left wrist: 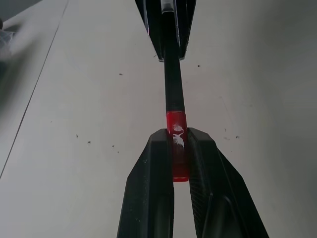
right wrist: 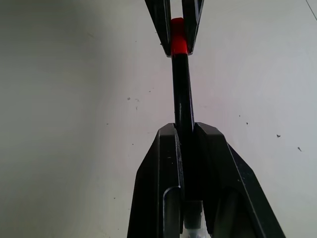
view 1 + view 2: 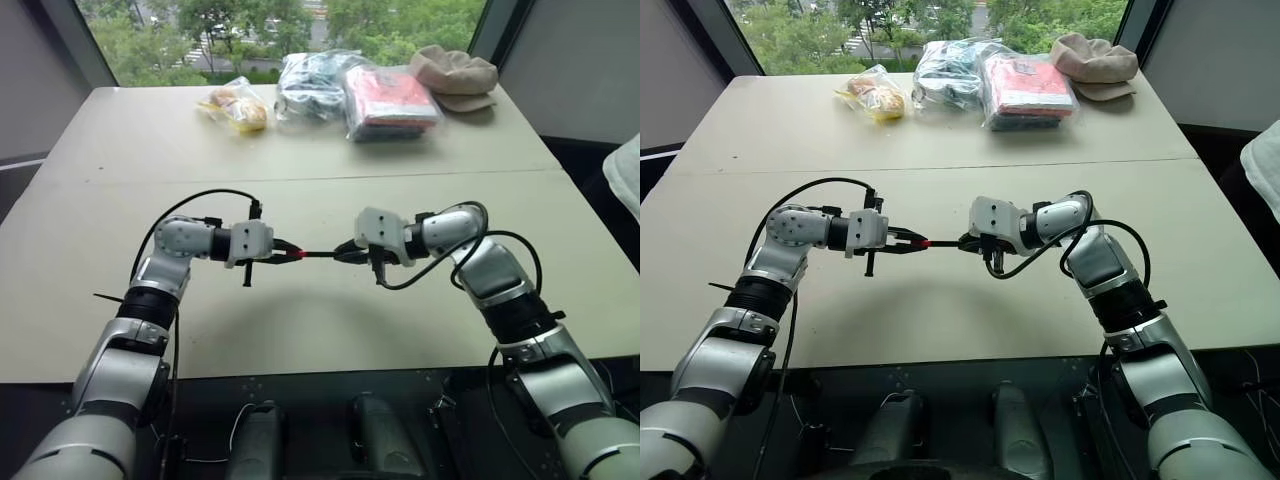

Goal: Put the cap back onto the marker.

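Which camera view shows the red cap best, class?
The left wrist view: the cap sits large between the left gripper fingers, against the marker. The right wrist view shows it far off; the eye views show a red speck.

Office-like room — pale table (image 3: 300, 330); window (image 3: 280, 25) — trees

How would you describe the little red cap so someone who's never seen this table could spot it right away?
Start at the big beige table, then find the two robot arms meeting above its near half. The left gripper is shut on the cap, a short red sleeve at the end of the thin black marker held by the right gripper. It is the only bright red piece between them.
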Tool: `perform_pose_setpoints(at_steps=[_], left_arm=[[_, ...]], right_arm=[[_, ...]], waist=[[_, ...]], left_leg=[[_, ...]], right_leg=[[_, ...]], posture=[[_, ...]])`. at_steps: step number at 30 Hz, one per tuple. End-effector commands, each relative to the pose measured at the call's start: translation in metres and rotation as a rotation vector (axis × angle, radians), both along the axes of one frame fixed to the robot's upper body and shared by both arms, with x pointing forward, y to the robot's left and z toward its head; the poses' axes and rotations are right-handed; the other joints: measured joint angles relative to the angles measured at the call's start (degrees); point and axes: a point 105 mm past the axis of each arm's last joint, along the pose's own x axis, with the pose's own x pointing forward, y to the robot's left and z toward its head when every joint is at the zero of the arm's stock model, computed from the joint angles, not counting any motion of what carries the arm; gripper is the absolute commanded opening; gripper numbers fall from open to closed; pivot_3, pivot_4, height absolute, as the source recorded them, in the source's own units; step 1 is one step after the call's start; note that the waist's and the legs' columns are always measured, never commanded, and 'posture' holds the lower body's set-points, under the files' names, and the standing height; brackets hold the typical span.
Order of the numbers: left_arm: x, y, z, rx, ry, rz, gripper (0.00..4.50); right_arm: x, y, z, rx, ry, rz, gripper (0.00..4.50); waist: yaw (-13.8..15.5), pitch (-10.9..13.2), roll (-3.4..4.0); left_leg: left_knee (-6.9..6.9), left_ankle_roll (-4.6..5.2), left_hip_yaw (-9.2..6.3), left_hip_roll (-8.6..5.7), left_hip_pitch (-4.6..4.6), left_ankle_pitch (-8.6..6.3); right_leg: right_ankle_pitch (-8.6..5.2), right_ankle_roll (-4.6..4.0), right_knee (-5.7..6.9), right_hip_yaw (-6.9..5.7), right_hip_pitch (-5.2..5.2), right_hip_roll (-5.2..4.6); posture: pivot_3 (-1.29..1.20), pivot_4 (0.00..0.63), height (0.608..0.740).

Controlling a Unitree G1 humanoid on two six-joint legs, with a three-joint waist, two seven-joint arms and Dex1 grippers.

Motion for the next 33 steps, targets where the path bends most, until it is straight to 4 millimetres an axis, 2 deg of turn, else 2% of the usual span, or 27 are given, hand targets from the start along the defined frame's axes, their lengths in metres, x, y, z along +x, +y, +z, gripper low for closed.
perform_pose_setpoints(at_steps=[1, 9, 13, 14, 15, 21, 27, 33], left_arm=[[0.001, -0.023, 0.021, -0.069, -0.059, -0.049, 0.0], [0.006, -0.011, 0.021, -0.097, 0.006, 0.032, 0.0], [0.008, 0.001, 0.022, -0.112, 0.027, 0.1, 0.0], [0.007, 0.003, 0.022, -0.113, 0.028, 0.109, 0.98], [0.007, 0.005, 0.021, -0.112, 0.027, 0.118, 1.35], [-0.003, 0.021, 0.021, -0.137, 0.031, 0.198, 4.45], [-0.018, 0.043, 0.023, -0.195, 0.039, 0.335, 4.45], [-0.019, 0.037, 0.025, -0.278, 0.075, 0.395, 4.45]], right_arm=[[-0.021, 0.036, 0.027, 0.071, -0.083, 0.172, 0.06], [-0.012, 0.03, 0.025, 0.071, -0.1, 0.127, 0.06], [-0.001, 0.017, 0.025, 0.074, -0.105, 0.061, 0.06], [0.002, 0.013, 0.024, 0.071, -0.109, 0.045, 0.0], [0.005, 0.009, 0.024, 0.067, -0.114, 0.032, 0.0], [0.023, -0.02, 0.024, 0.021, -0.142, -0.061, 0.0], [0.035, -0.064, 0.023, -0.015, -0.143, -0.196, 0.0], [0.037, -0.095, 0.034, 0.086, -0.147, -0.458, 0.0]], waist=[[-0.01, 0.0, 0.0], [-0.05, 0.0, 0.0], [-0.08, 0.0, 0.0], [-0.15, 0.0, 0.0], [-0.28, 0.0, 0.0], [-0.23, 0.0, 0.0], [-0.21, 0.01, 0.01], [0.57, 0.0, 0.01]], left_leg=[[0.0, 0.0, 0.0, 0.0, 0.0, 0.0], [0.0, 0.0, -0.01, 0.0, 0.0, 0.0], [0.0, 0.0, -0.01, 0.0, 0.0, 0.0], [0.0, 0.0, -0.01, 0.0, 0.0, 0.0], [0.0, 0.0, -0.01, 0.0, 0.0, 0.0], [0.0, 0.0, -0.02, 0.0, 0.0, 0.0], [-0.01, 0.0, -0.01, 0.01, 0.0, 0.0], [-0.01, 0.0, -0.01, 0.0, 0.0, 0.0]], right_leg=[[0.0, 0.0, 0.0, 0.0, 0.0, 0.0], [0.0, 0.0, 0.0, -0.01, 0.0, 0.0], [0.0, 0.0, 0.0, 0.0, 0.0, 0.0], [0.0, 0.0, 0.0, 0.0, 0.0, 0.0], [0.0, 0.0, 0.0, 0.0, 0.0, 0.0], [0.0, 0.0, 0.0, 0.0, -0.01, -0.01], [0.0, 0.0, -0.01, 0.02, -0.01, -0.03], [0.0, -0.01, 0.0, 0.01, 0.0, -0.06]], posture=[[0.0, 0.15, 0.74], [0.0, 0.15, 0.74], [0.0, 0.15, 0.74], [0.0, 0.15, 0.74], [0.0, 0.15, 0.74], [0.0, 0.15, 0.74], [0.0, 0.15, 0.74], [0.0, 0.15, 0.74]])
